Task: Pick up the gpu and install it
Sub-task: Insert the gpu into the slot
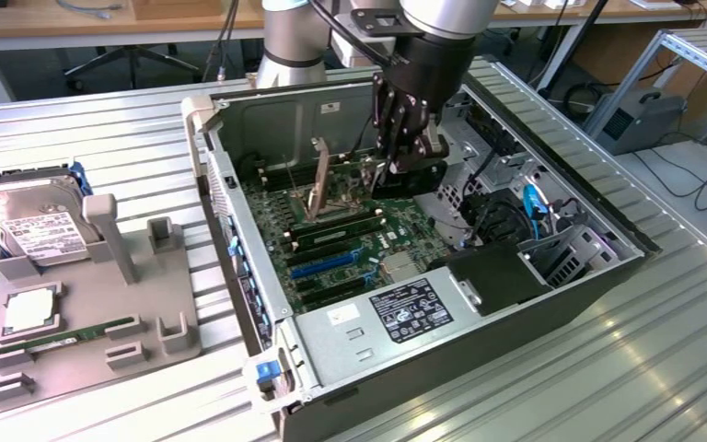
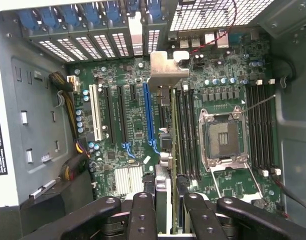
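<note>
- Aluminium table (image 1: 599, 368), ribbed, carrying everything below.
- Grey holder (image 1: 84, 368) at 9 o'clock from the case in the exterior view. It keeps a slim green memory stick (image 1: 77, 334) nearest the camera, a square silver chip (image 1: 30, 310) behind it, and a silver hard drive (image 1: 34, 230) with a white label farthest back, propped at a tilt.
- Computer case (image 1: 489, 350), lying on its side with the panel off and the interior facing up.
- Silver power-supply box (image 1: 366, 322) with a black label, at 6 o'clock inside the case.
- Green motherboard (image 1: 329, 258), at the centre of the case floor, with a long blue slot (image 2: 148, 115) and an open processor socket (image 2: 223, 140).
- Gripper (image 1: 397, 166), black, lowered into the case toward 12 o'clock and over the far half of the motherboard. Its fingers are closed on the gpu.
- Gpu (image 2: 165, 100), clamped on edge between the fingers, its silver bracket (image 2: 169, 69) toward the vented rear wall. The card runs parallel to the blue slot and appears just beside it, between that slot and the black memory slots. Whether its lower edge touches the board cannot be told.
- Arm (image 1: 440, 28), silver and black, reaching in from 12 o'clock.
- Wooden desk (image 1: 84, 18), farthest back, at 11 o'clock.
</note>
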`<state>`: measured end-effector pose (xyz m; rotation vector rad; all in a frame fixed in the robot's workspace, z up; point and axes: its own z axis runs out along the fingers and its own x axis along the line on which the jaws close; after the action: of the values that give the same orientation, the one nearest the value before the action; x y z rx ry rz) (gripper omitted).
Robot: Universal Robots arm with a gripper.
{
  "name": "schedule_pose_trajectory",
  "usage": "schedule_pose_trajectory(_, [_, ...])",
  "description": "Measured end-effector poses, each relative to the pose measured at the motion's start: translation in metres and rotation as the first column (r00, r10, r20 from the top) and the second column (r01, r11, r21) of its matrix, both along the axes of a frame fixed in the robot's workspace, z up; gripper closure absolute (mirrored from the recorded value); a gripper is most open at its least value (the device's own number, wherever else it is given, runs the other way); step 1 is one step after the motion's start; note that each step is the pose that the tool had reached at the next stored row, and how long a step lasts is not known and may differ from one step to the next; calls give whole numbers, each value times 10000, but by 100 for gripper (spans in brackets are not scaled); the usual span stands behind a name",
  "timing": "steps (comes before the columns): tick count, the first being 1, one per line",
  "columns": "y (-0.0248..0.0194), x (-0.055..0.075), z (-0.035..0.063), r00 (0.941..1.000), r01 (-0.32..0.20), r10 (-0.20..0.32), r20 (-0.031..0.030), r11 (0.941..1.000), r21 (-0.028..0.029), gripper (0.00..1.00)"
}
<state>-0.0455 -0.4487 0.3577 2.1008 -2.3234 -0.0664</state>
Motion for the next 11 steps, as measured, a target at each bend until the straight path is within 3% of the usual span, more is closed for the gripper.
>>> schedule_pose_trajectory(11, [-18,-7,-20,10000,1,-1,0,10000,0,73])
